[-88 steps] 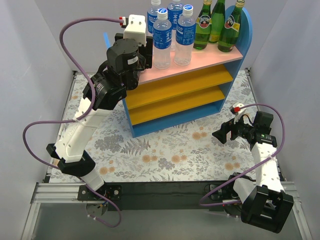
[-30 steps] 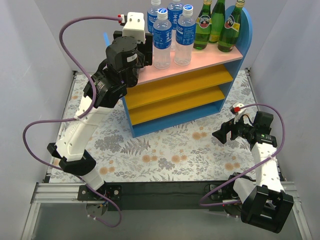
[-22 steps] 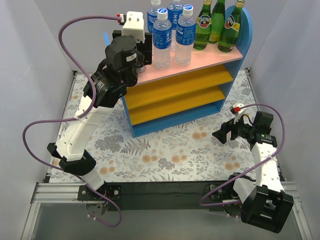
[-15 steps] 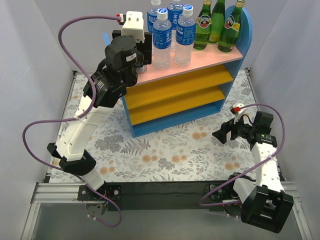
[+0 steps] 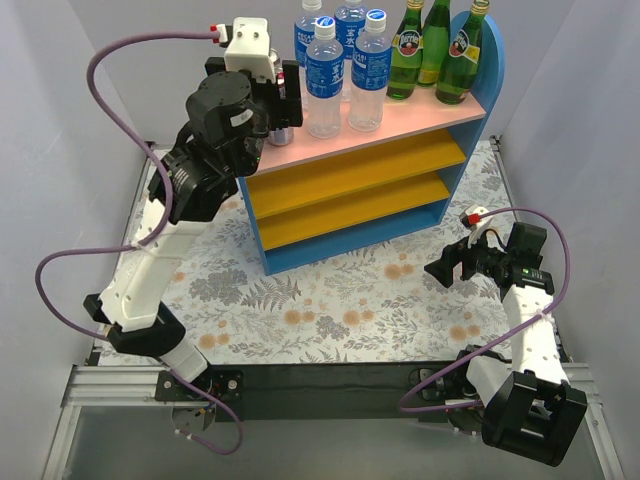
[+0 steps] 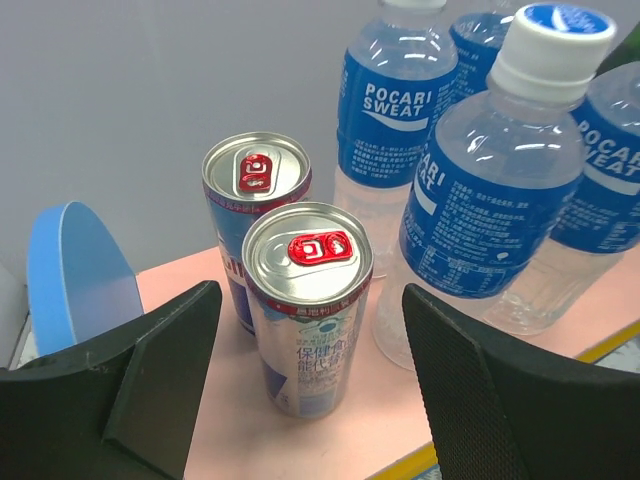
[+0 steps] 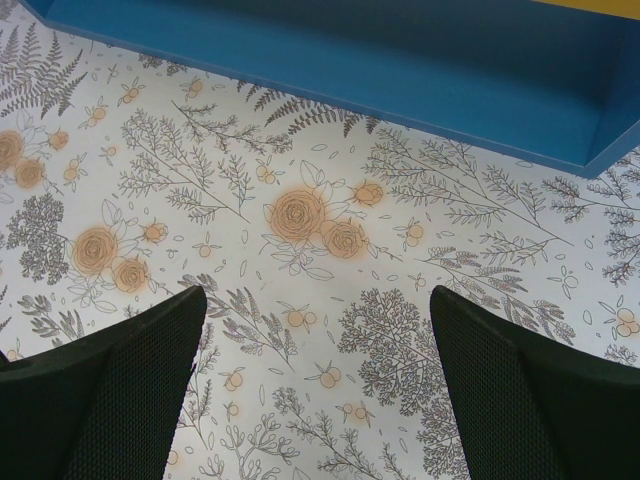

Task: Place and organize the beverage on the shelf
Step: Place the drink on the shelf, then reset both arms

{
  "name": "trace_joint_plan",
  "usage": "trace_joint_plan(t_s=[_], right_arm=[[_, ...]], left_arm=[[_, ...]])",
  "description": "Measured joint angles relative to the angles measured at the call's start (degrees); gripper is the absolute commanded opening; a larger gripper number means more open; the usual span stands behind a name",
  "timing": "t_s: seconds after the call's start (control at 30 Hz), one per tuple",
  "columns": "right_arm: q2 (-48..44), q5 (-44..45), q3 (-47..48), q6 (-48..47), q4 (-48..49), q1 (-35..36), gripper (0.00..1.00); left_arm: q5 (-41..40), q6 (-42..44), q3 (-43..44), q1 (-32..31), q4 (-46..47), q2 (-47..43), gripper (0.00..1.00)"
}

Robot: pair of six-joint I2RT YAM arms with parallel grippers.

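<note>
- Your left gripper (image 6: 305, 295) is holding its fingers (image 6: 165, 375) apart and gripping nothing. The front can (image 6: 308, 350) is standing upright between them, with a gap showing on each side.
- You are risking a knock here. If the arm swings sideways while backing off, a finger could tip the front can into the rear can (image 6: 257, 190) just behind it, or into the plastic bottle (image 6: 490, 215) just to its right.
- The front can is sitting near the front edge of the pink top board (image 6: 232, 410), so dragging it toward you could send it off the shelf (image 5: 360, 190).
- The blue side panel (image 6: 80, 270) is lying close beside the left finger and could snag it.
- Your right gripper (image 7: 315, 320) is hovering with its fingers wide apart over the floral mat (image 7: 300, 215), well away from every drink.
- The green glass bottles (image 5: 437, 45) are standing at the board's far right end.
</note>
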Motion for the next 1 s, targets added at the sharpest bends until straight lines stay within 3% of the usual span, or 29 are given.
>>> trace_joint_plan(t_s=[0.3, 0.63, 0.77, 1.0], right_arm=[[-0.3, 0.5, 0.0, 0.0, 0.0, 0.0, 0.98], [-9.7, 7.4, 0.2, 0.6, 0.2, -0.4, 0.99], [-11.9, 16.1, 2.6, 3.9, 0.3, -0.4, 0.98], [-16.6, 32.8, 5.2, 13.1, 1.8, -0.4, 0.98]], left_arm=[[9.7, -4.0, 0.0, 0.0, 0.2, -6.6, 0.73], [34.5, -7.8, -11.2, 0.0, 3.0, -23.1, 0.73], [45.2, -7.1, -24.3, 0.0, 4.9, -30.3, 0.73], [58.4, -5.4, -59.3, 0.0, 11.5, -39.8, 0.73]])
